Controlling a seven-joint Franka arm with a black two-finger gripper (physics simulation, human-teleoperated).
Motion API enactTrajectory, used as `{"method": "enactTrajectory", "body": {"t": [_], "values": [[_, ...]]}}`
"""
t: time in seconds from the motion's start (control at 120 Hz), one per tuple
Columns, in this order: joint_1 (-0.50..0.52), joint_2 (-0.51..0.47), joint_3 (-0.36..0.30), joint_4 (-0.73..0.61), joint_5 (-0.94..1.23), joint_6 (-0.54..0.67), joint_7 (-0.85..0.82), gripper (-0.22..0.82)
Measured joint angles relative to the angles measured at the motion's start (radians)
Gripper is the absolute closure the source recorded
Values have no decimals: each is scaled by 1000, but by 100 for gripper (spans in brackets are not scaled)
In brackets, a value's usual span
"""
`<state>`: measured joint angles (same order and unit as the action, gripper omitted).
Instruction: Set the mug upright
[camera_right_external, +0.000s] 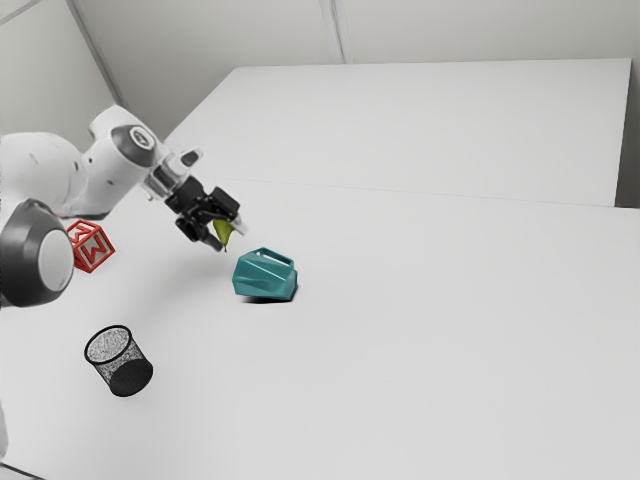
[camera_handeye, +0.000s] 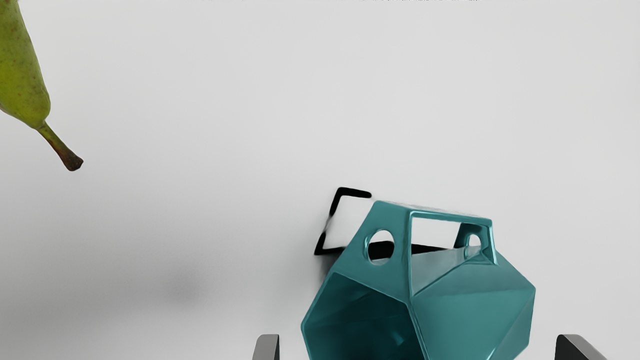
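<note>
Teal and faceted, the mug (camera_handeye: 465, 300) lies on its side on the pale table (camera_right_external: 420, 350), just past our fingertips, with its handle (camera_handeye: 450, 216) uppermost and its mouth (camera_handeye: 365, 320) turned sideways, so that we look into its dark inside in the wrist view. What the task wants, a mug standing on its base, is not how it lies now, and we judge that the whole of the righting is still owed. Our gripper (camera_handeye: 421, 347) is spread wide, its two fingers well apart with nothing pinched between them; in the wrist view the mug's body shows in the space between the tips, and in the exterior view we are near it but not touching. That makes our line look favourable, though a hold is still missing. What is left, as we judge it, is to close in, take the body or the handle firmly, turn the mug until its mouth faces up, settle the base flat and let go. Those slanted facets could slip or roll under a loose pinch, and a base put down at a tilt might tip back over. The green pear (camera_handeye: 20, 70) is near the gripper too, so we would want to keep clear of it as we work. The black mesh cup (camera_right_external: 118, 362) and the red cube (camera_right_external: 90, 247) stand farther off, towards the exterior view's left, and play no part in the job.
</note>
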<state>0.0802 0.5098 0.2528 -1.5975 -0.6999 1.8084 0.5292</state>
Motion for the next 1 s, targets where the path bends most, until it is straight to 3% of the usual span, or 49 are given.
{"method": "enactTrajectory", "body": {"t": [0.4,0.758,1.0], "values": [[1,20,32,-51,-199,-22,192,0],[-3,-59,33,-171,-239,-46,240,0],[-2,-54,32,-208,-295,-50,261,0]]}}
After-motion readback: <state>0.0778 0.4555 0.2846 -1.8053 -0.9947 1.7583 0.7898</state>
